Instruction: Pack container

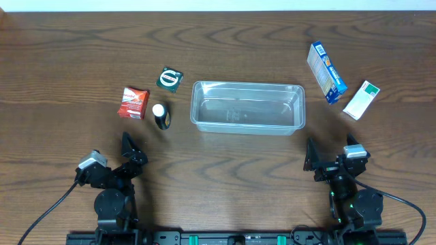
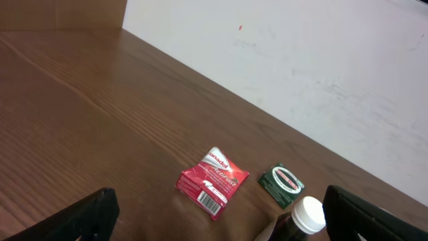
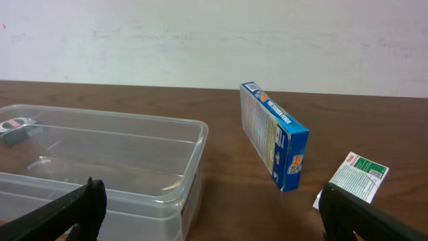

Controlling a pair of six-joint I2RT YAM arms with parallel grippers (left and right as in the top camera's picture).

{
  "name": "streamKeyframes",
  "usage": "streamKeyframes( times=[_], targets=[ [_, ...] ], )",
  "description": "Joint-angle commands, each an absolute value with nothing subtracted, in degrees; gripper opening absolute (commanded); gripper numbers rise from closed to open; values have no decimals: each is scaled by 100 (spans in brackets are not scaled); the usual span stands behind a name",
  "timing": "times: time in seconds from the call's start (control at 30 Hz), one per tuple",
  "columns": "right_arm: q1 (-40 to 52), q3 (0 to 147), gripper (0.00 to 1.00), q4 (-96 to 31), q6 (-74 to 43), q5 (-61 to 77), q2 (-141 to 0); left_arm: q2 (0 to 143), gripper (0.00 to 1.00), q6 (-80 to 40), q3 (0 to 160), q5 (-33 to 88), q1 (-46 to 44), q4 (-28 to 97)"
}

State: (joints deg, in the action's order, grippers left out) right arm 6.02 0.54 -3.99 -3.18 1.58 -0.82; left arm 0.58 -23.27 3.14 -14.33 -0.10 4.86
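The clear plastic container [image 1: 246, 107] sits empty at the table's middle; it also shows in the right wrist view [image 3: 107, 164]. Left of it lie a red packet [image 1: 133, 103] [image 2: 212, 180], a dark green box [image 1: 169, 79] [image 2: 281, 183] and a dark bottle with a white cap [image 1: 161, 116] [image 2: 299, 222]. Right of it are a blue box [image 1: 325, 72] [image 3: 275, 136] on its edge and a white-and-green box [image 1: 361, 100] [image 3: 354, 178]. My left gripper [image 1: 133, 158] [image 2: 221, 231] is open and empty near the front left. My right gripper [image 1: 330, 158] [image 3: 214, 227] is open and empty near the front right.
The wooden table [image 1: 225, 170] ends at a white wall [image 2: 321, 60] at the back. Cables run from both wrists outward toward the front corners.
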Motion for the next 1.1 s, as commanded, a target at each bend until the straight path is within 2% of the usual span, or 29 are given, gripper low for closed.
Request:
streamKeyframes(
  times=[0.0, 0.8, 0.97, 1.07],
  targets=[
    [554, 32, 99, -408, -250, 176, -30, 23, 98, -2233, 143, -1466, -19, 545],
    [554, 32, 99, -410, -257, 5, -30, 23, 98, -2233, 143, -1463, -19, 545],
    [554, 32, 99, -316, -338, 220, -30, 23, 98, -2233, 143, -1463, -19, 545],
    [554, 34, 99, -119, -268, 854, -30, 23, 98, -2233, 143, -1463, -19, 545]
  ],
)
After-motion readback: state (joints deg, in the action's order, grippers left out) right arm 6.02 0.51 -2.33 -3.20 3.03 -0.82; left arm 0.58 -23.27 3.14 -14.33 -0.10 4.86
